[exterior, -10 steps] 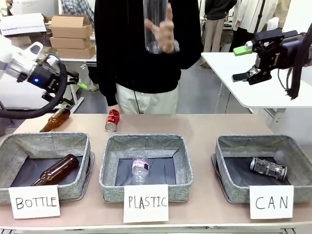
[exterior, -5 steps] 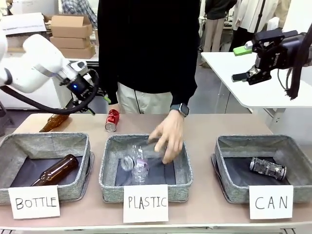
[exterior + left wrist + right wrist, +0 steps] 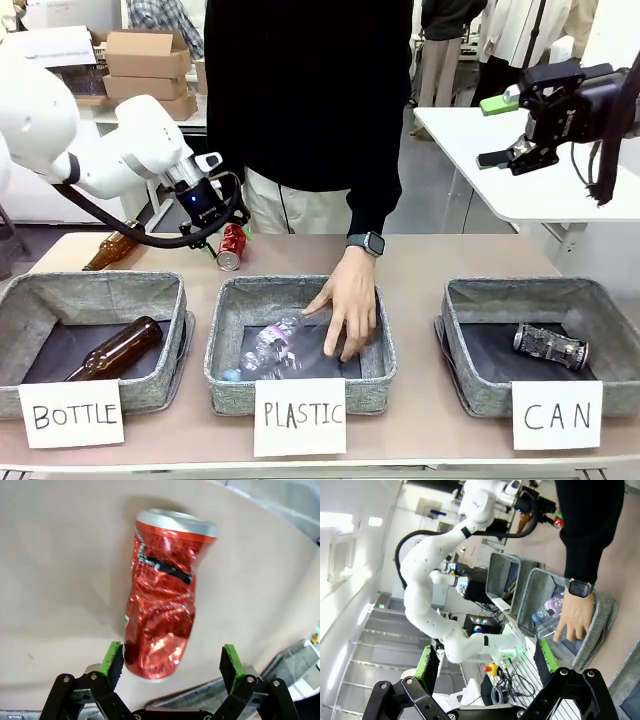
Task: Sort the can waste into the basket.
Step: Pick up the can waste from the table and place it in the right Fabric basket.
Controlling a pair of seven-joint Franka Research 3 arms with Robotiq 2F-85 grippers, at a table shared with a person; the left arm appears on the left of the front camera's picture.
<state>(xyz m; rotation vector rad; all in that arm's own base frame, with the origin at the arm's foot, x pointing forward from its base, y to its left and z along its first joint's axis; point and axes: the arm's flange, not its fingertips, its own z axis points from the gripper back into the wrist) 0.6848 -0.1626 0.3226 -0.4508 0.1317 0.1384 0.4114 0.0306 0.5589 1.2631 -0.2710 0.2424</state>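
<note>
Left fingers spread over the red can; right arm held high.

Front row: the basket (image 3: 462, 300) marked CAN holds the dark can (image 3: 550, 345) on its side. In the middle basket (image 3: 222, 300) a person's hand (image 3: 345, 310) rests on a clear bottle (image 3: 265, 345). Behind it the crushed red can (image 3: 162, 600) lies on the desk (image 3: 420, 260), with the left gripper (image 3: 170, 660) over it, fingers apart, not gripping. The right gripper (image 3: 497, 130) is high above the desk, fingers released, empty.

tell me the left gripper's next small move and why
Probably lower the left gripper a little and close on the red can: its jaws are open and the can lies on the table with one end between the pads, ungripped.
</note>
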